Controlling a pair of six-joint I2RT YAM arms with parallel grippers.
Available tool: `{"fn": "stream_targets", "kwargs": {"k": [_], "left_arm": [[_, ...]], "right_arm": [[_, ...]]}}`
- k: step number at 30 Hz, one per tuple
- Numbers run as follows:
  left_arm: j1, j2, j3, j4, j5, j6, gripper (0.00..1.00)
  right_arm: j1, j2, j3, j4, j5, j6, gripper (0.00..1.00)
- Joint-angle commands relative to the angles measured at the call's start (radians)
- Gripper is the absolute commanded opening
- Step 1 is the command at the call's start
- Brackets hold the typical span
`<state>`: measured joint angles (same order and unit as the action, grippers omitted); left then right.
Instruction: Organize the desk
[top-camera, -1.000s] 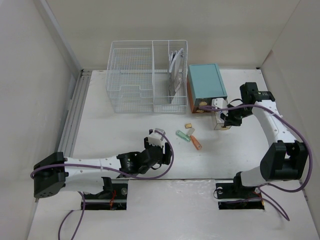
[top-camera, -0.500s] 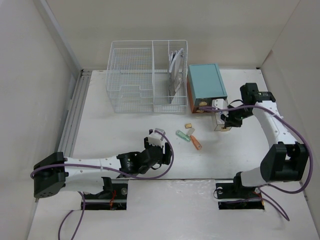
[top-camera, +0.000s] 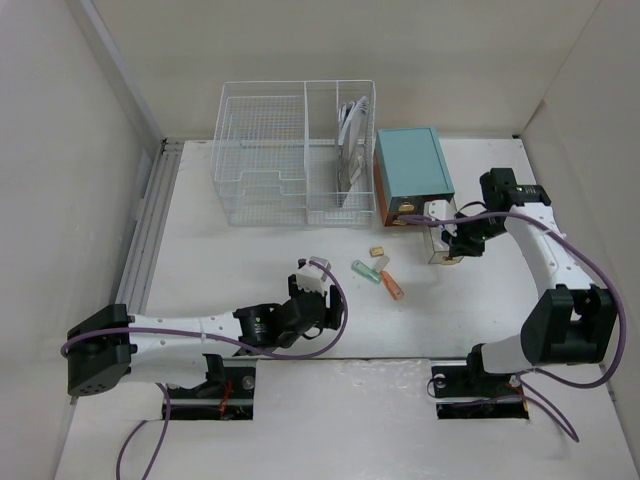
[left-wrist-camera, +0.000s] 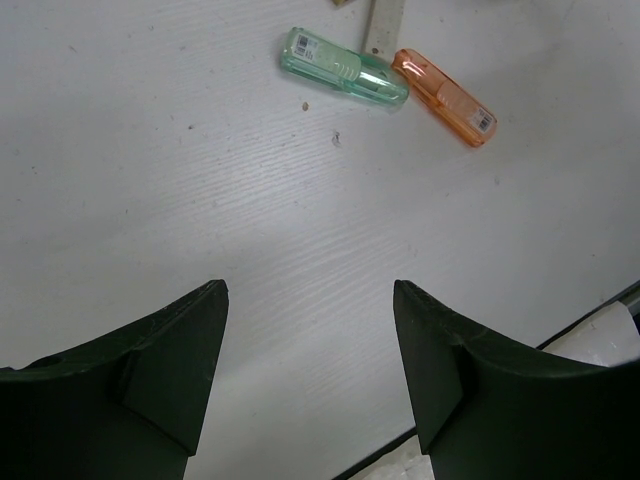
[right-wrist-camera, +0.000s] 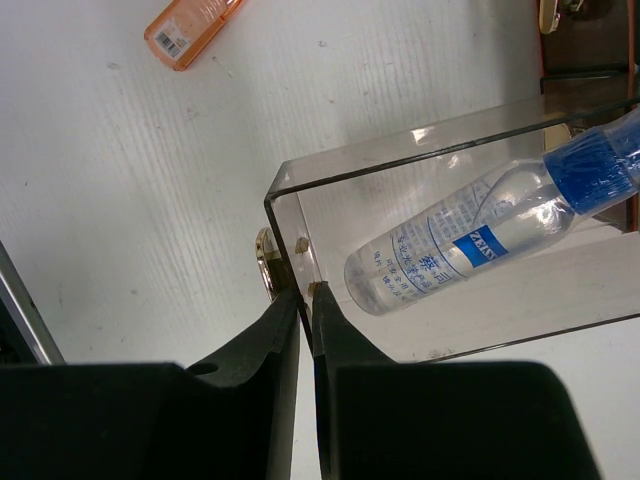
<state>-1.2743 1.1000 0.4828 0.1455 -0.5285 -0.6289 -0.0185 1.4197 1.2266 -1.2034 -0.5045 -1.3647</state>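
Large flat matte white bench (top-camera: 230, 260), rectangular, white walls round it, ribbed metal rail (top-camera: 148, 225) down its left edge in the top view; it fills the middle of that view and carries everything. At the back sits a white wire basket (top-camera: 262, 160), fine gridded mesh, split into compartments; the narrow right compartment holds grey-white sheets (top-camera: 350, 140) leaning upright. Just beside it on the right is a teal drawer box (top-camera: 411, 165), smooth boxy top, brown front. In front of that box is a clear acrylic drawer (right-wrist-camera: 400, 150), thin glossy walls, small round brass knob (right-wrist-camera: 265, 262) on its front wall. Lying on its side inside is a clear plastic bottle (right-wrist-camera: 450, 250), cylindrical, blue cap, blue label patch. Right claw (right-wrist-camera: 303, 300): matte black fingers nearly together, pinched on the front wall of the clear acrylic drawer right by the knob. Mid-bench, apart from the drawer, lie a translucent green plastic stick (left-wrist-camera: 343, 67) and a translucent orange plastic stick (left-wrist-camera: 443, 97), both flat with rounded ends and barcode stickers, at an angle with ends nearly touching. A pale flat strip (left-wrist-camera: 385, 25) lies just beside the green one, cut off by the frame edge. Left claw (left-wrist-camera: 308, 295) sits low over bare bench near them, black wedge-shaped fingers spread wide, holding nothing
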Motion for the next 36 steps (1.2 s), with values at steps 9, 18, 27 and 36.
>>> {"fn": "stream_targets", "kwargs": {"k": [9,18,27,36], "left_arm": [[0.001,-0.009,-0.015,0.032,0.004,-0.006,0.63],[0.001,-0.009,-0.015,0.032,0.004,-0.006,0.63],[0.001,-0.009,-0.006,0.023,0.004,-0.006,0.63],[0.001,-0.009,-0.006,0.023,0.004,-0.006,0.63]], "right_arm": [[-0.035,-0.025,0.002,0.07,0.011,0.093,0.1],[-0.035,-0.025,0.002,0.11,0.001,0.114,0.2],[-0.035,0.013,0.045,0.137,-0.031,0.151,0.15],[-0.035,0.004,0.025,0.136,-0.012,0.161,0.58]]}}
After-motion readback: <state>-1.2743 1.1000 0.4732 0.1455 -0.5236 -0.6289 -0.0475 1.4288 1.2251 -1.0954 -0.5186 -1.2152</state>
